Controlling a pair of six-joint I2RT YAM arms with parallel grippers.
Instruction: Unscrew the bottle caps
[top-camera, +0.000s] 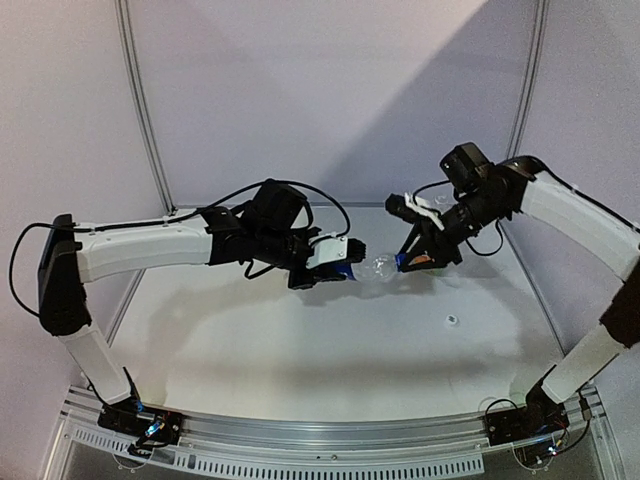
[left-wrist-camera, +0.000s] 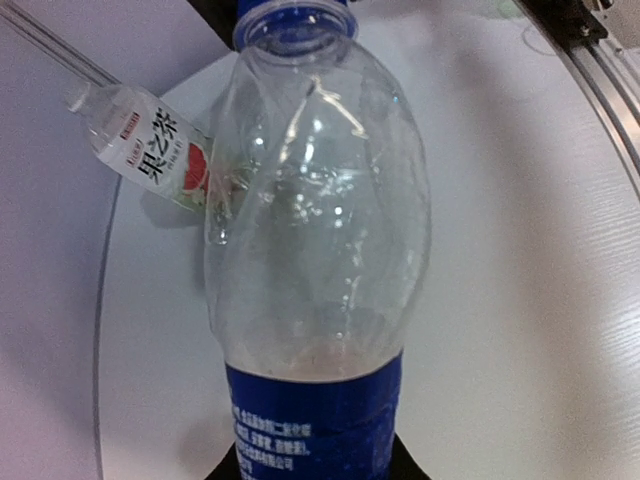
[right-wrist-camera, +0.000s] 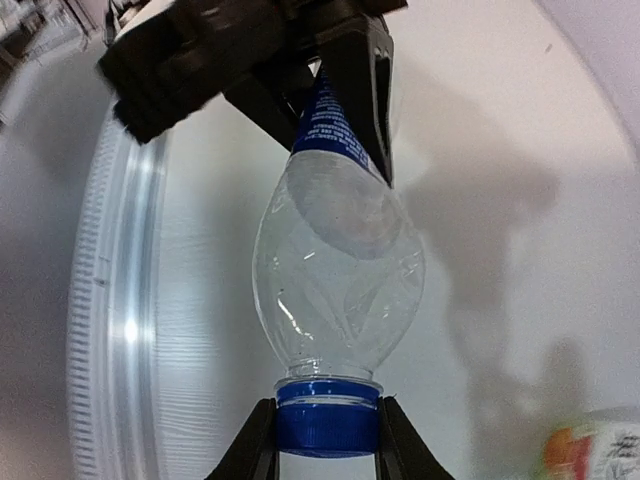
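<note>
Aloft over table (top-camera: 250, 340): gripping bottle (top-camera: 376, 268) by its label with left gripper (top-camera: 343, 268), pinching blue cap (right-wrist-camera: 327, 420) tight with right gripper (top-camera: 407, 263).

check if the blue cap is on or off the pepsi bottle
On: the blue cap sits snug on the neck of the bottle, pinched in the right claw.

slim bottle (right-wrist-camera: 338, 270): aloft, horizontal | blue cap (right-wrist-camera: 328, 418): on | wider bottle (left-wrist-camera: 150, 155): standing upright
</note>
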